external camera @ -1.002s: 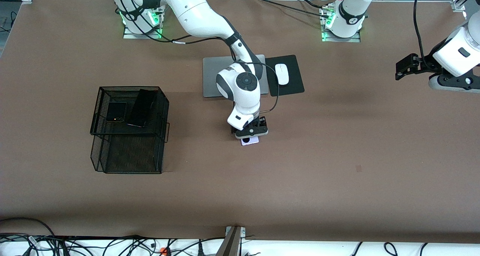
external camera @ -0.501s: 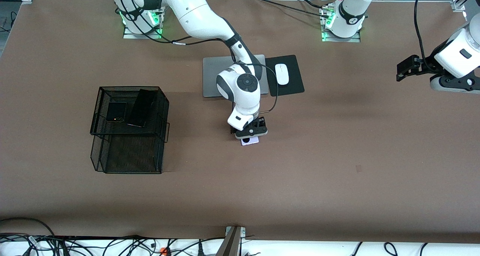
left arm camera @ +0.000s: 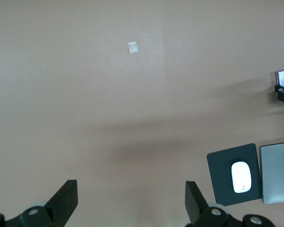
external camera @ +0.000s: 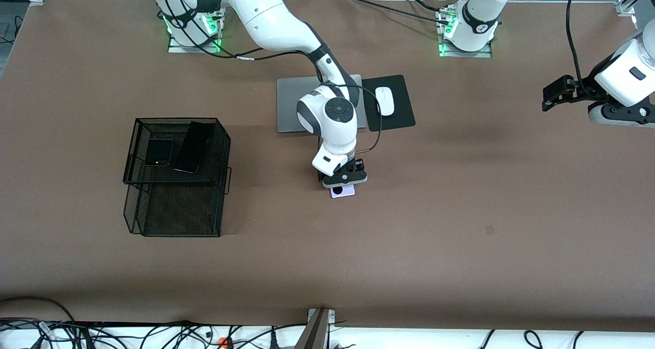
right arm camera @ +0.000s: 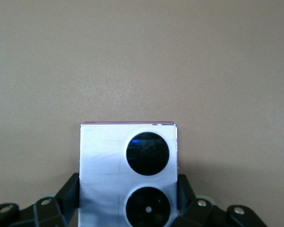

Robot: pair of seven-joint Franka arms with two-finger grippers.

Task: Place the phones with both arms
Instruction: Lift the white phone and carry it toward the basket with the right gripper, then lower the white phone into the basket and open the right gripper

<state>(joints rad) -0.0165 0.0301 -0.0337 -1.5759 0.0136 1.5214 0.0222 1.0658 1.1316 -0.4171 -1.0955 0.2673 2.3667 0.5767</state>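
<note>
The pale lilac phone (external camera: 343, 191) with two black circles lies flat on the brown table mid-way along it. My right gripper (external camera: 344, 178) is down over it. In the right wrist view the phone (right arm camera: 128, 156) fills the space between the two black fingers (right arm camera: 70, 191), which press against its side edges. A small black flip phone (external camera: 158, 152) and a long black slab phone (external camera: 193, 147) lie on the top tier of the black mesh rack (external camera: 174, 213). My left gripper (external camera: 555, 90) hangs open and empty (left arm camera: 130, 188) above bare table at the left arm's end.
A silver laptop (external camera: 289, 106) lies closed, farther from the front camera than the lilac phone and partly under the right arm. Beside it a white mouse (external camera: 385, 101) rests on a black pad (external camera: 401, 111). The rack stands toward the right arm's end.
The right gripper's fingers have come in against the lilac phone's sides, and its hand shifted slightly. The left gripper drifted a little toward its end of the table.
</note>
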